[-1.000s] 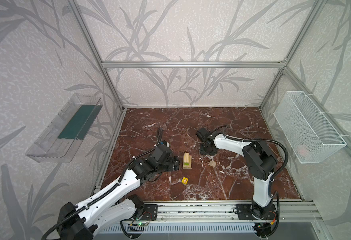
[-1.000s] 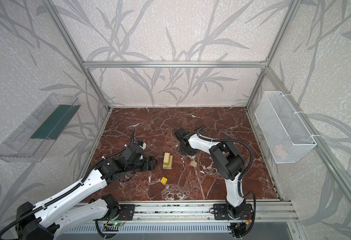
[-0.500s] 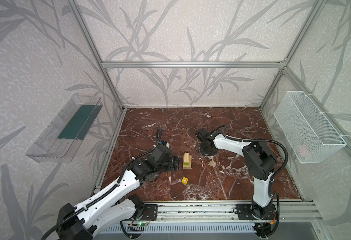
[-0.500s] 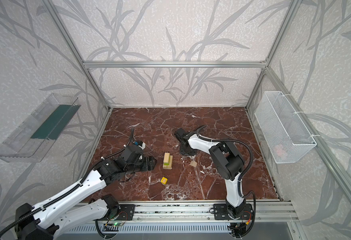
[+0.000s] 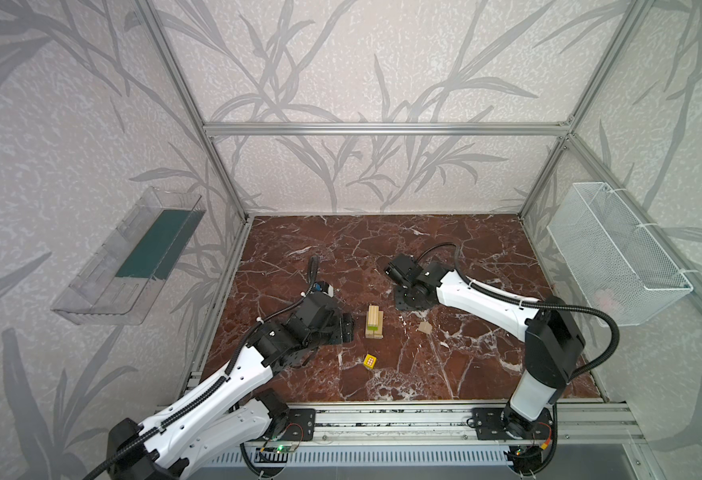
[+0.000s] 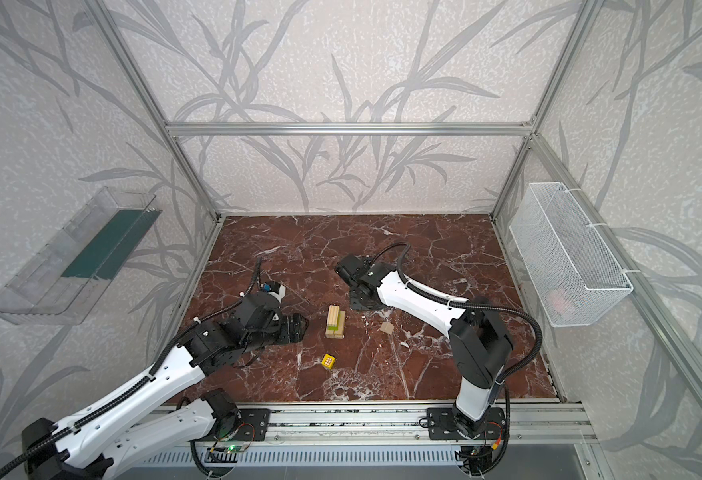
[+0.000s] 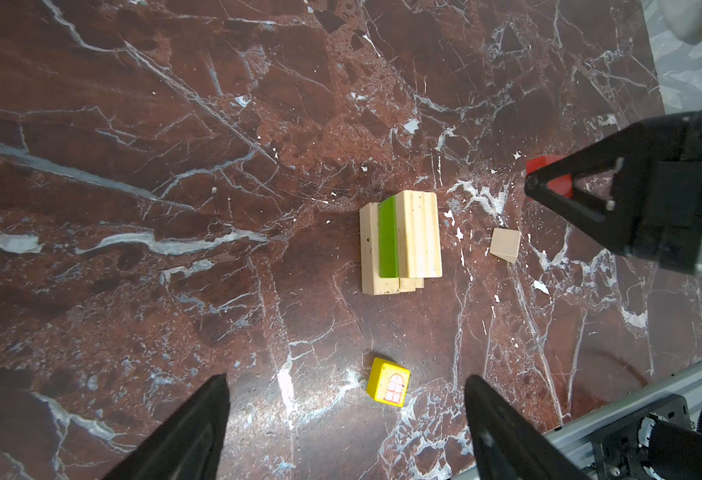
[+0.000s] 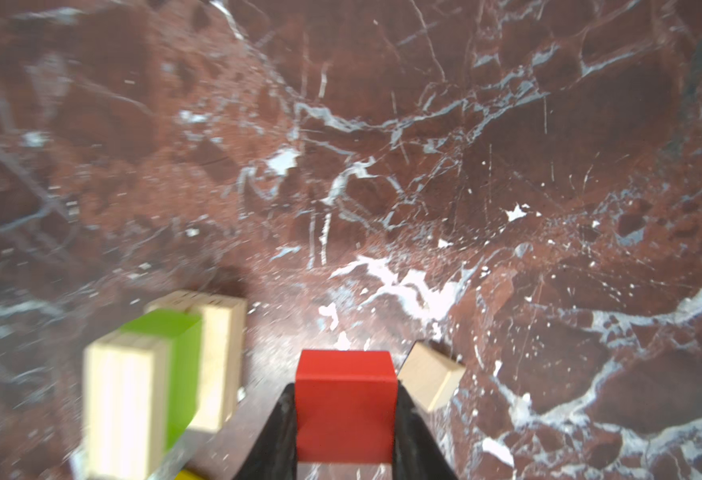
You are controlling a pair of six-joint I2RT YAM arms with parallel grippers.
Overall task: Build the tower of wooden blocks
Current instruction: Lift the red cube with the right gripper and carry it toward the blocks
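The tower (image 5: 374,322) (image 6: 335,322) is a low stack of pale wood bars with a lime-green bar, seen closer in the left wrist view (image 7: 399,241) and blurred in the right wrist view (image 8: 154,374). My right gripper (image 8: 345,388) (image 5: 409,297) is shut on the red cube (image 8: 345,403) (image 7: 548,178), low over the floor just behind and right of the tower. The pale wedge (image 5: 424,328) (image 8: 430,374) lies beside it. The yellow cube (image 5: 369,360) (image 7: 388,382) lies in front of the tower. My left gripper (image 7: 346,380) (image 5: 343,328) hangs open and empty left of the tower.
A white mesh basket (image 5: 615,257) hangs on the right wall and a clear plastic tray (image 5: 129,257) on the left wall. The aluminium rail (image 5: 382,415) with both arm bases runs along the front edge of the marble floor (image 5: 465,249).
My right jaws have closed in on the red cube. My right arm has risen, my left arm has barely shifted, and the tower, wedge and yellow cube lie where they were.
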